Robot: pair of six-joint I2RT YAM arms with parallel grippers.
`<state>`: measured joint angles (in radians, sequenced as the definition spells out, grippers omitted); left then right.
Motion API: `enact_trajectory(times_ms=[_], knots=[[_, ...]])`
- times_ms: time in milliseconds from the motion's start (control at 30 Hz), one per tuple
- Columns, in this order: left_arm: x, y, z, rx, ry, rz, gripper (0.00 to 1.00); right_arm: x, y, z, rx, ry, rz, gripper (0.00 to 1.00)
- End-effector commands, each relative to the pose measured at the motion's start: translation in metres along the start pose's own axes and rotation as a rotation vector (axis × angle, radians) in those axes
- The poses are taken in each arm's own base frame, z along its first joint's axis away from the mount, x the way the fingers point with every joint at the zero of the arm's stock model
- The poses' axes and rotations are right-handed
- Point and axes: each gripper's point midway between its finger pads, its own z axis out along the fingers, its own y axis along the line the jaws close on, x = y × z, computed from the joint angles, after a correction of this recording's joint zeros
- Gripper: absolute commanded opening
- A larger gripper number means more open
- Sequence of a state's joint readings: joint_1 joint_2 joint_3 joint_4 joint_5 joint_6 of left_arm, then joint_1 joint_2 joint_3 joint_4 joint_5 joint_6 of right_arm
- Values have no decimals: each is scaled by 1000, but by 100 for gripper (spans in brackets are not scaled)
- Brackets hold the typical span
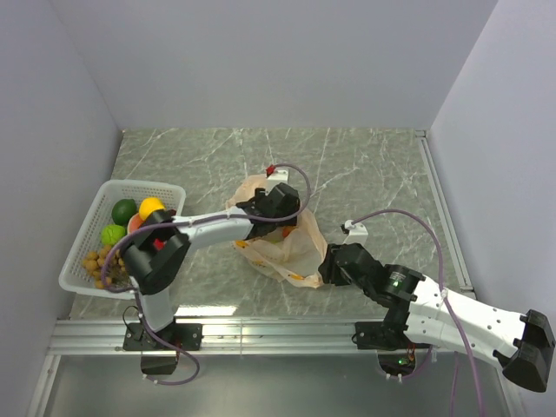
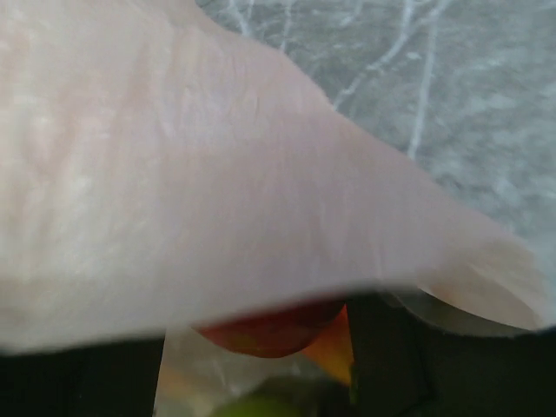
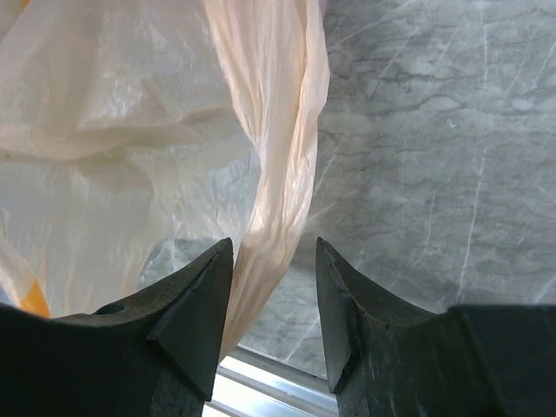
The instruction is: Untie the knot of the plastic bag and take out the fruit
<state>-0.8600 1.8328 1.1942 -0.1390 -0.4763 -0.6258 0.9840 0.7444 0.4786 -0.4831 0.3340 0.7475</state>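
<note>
The pale-peach plastic bag (image 1: 282,252) lies crumpled mid-table, its mouth toward the left arm. My left gripper (image 1: 254,208) reaches into the bag's top. In the left wrist view a sheet of the bag (image 2: 217,174) covers most of the frame. Below it the gripper (image 2: 256,352) has its dark fingers (image 2: 391,356) standing apart on either side of a red fruit (image 2: 269,330), with a green fruit (image 2: 261,407) nearer the camera. My right gripper (image 1: 330,265) is at the bag's lower right edge; it is open (image 3: 274,261) with a loose handle strand (image 3: 278,174) hanging between its jaws. No knot shows.
A white lattice basket (image 1: 95,208) stands at the left with two green fruits (image 1: 124,210), a yellow one (image 1: 151,207) and tan berries (image 1: 97,261). White walls close in the table on three sides. A metal rail (image 1: 287,330) runs along the near edge.
</note>
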Motion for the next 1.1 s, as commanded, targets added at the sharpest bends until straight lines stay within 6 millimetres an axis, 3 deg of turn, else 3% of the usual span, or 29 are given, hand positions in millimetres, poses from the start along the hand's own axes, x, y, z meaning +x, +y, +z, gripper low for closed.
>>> enact_trajectory(times_ms=[0, 33, 133, 233, 300, 333, 467, 567, 600, 633, 700, 800, 867, 900, 933, 1033, 1067], knots=[[-24, -20, -48, 137, -29, 11, 22, -13, 2, -1, 19, -48, 10, 50], [-30, -23, -62, 168, -37, 7, 22, -15, 1, -1, 28, -57, 9, 50], [-19, -22, -84, 233, 15, 22, 22, -20, 0, -2, 39, -68, 8, 50], [-32, -17, -125, 302, 1, -22, 21, -21, -1, -3, 48, -73, 9, 50], [-31, -8, -142, 309, 23, -37, 21, -21, 0, -2, 42, -71, 12, 50], [-39, -8, -160, 357, 14, -53, 22, -20, 0, -1, 40, -68, 12, 50], [-56, 18, -193, 366, 19, -98, 22, -19, 4, 0, 23, -64, 11, 50], [-84, 70, -200, 220, -84, -186, 23, -22, 7, -1, 13, -68, 11, 50], [-91, 105, -195, 107, -104, -238, 23, -22, 8, -1, 11, -68, 8, 50], [-95, 127, -199, 44, -132, -270, 23, -22, 8, -2, 6, -70, 10, 50], [-97, 178, -195, -131, -175, -329, 23, -22, 9, -2, -1, -70, 7, 50], [-93, 272, -203, -446, -250, -458, 24, -22, 9, -2, -4, -69, 6, 50], [-87, 303, -209, -550, -297, -502, 25, -22, 10, -3, -8, -69, 6, 50], [-84, 328, -217, -641, -329, -533, 27, -22, 10, -3, -10, -69, 6, 50], [-81, 338, -220, -672, -341, -549, 29, -22, 10, -3, -13, -72, 6, 50], [-57, 365, -220, -775, -323, -592, 45, -25, 12, -4, -19, -76, -4, 50], [-54, 367, -220, -784, -331, -609, 56, -26, 12, -5, -18, -78, -11, 50]])
